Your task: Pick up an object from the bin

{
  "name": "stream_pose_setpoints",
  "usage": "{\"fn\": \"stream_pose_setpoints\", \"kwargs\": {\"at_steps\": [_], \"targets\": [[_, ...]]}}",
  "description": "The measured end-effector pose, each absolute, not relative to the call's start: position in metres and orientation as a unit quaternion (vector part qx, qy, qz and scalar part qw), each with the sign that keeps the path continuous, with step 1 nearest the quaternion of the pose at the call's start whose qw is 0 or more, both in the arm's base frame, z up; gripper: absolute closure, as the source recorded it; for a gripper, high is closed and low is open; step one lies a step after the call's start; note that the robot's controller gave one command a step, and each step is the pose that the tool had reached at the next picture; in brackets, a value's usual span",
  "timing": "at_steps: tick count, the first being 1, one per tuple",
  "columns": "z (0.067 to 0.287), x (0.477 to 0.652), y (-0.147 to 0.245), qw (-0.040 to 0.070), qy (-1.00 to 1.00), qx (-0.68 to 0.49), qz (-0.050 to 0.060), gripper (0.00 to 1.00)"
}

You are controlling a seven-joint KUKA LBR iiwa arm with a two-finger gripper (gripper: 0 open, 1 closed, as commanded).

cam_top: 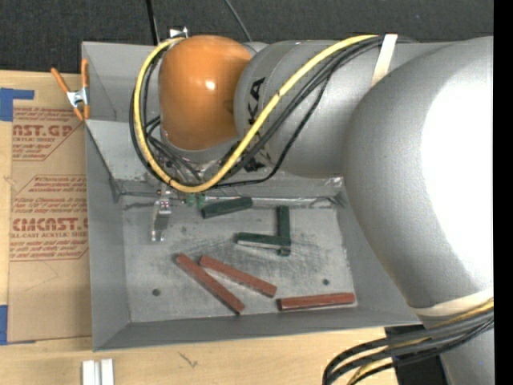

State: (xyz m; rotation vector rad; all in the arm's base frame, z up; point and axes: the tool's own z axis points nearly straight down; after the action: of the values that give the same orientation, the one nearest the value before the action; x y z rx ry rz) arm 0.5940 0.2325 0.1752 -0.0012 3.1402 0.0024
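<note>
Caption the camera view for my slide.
Hand in grey bin beside a dark green bar; three red-brown bars lie nearby.

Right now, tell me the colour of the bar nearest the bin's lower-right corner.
The bar is reddish brown; camera view.

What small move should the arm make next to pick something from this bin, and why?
Probably slide the gripper sideways toward the dark green bar lying closest to it by the back wall of the bin, then lower. The gripper appears to hang over bare floor, with nothing beneath it; the red-brown bars lie farther off, toward the near wall.
</note>
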Motion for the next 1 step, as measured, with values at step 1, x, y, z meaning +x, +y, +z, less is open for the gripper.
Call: {"fn": "stream_pose_setpoints", "kwargs": {"at_steps": [1], "targets": [[0.102,0.5517,0.1864,0.002,0.998,-0.057,0.0,0.0]]}}
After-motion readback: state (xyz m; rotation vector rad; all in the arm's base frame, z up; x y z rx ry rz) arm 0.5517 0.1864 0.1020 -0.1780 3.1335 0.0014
